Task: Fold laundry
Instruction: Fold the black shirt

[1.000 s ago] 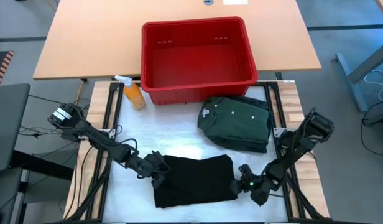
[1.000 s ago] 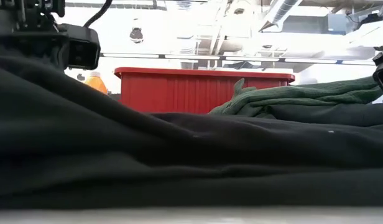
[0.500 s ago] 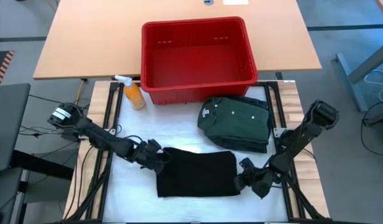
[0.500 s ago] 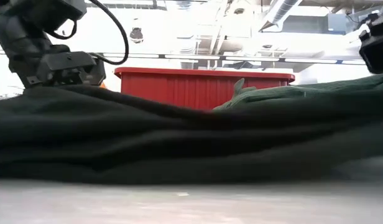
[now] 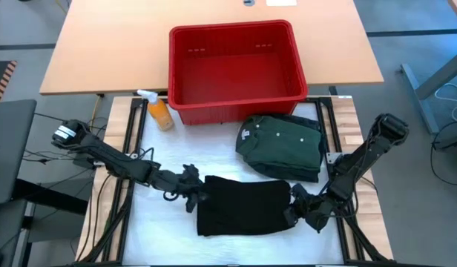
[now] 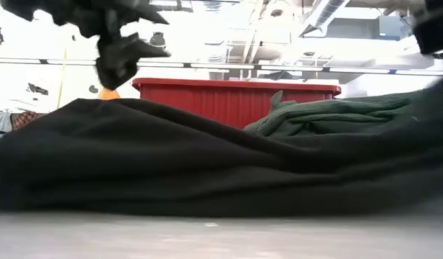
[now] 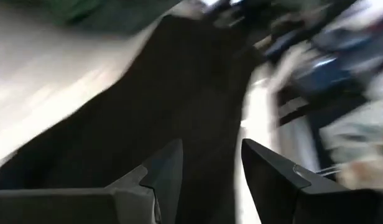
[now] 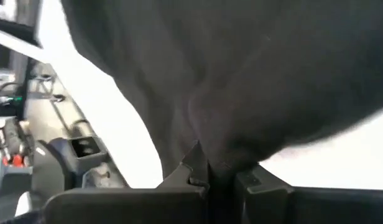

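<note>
text: none readable | green shirt (image 5: 282, 143) at 3 o'clock on the bench — white neck label (image 5: 245, 135), print too small to read | red basket (image 5: 236, 61) — no marking legible

Matt black cloth (image 5: 243, 206), seemingly soft

Two arms, each with one gripper: the left gripper (image 5: 191, 194) at 7 o'clock of the table and the right gripper (image 5: 296, 211) at 5 o'clock. Garments in view, two: one black garment (image 5: 243, 206) at 6 o'clock and one folded green shirt (image 5: 282, 144) at 3 o'clock, the latter bearing one white neck label (image 5: 245, 135). One red basket (image 5: 236, 96) at 12 o'clock. One orange spray bottle (image 5: 159, 111) at 10 o'clock. Tables, two: one white work table (image 5: 162, 222) and one wooden table (image 5: 110, 44) beyond it.
</note>
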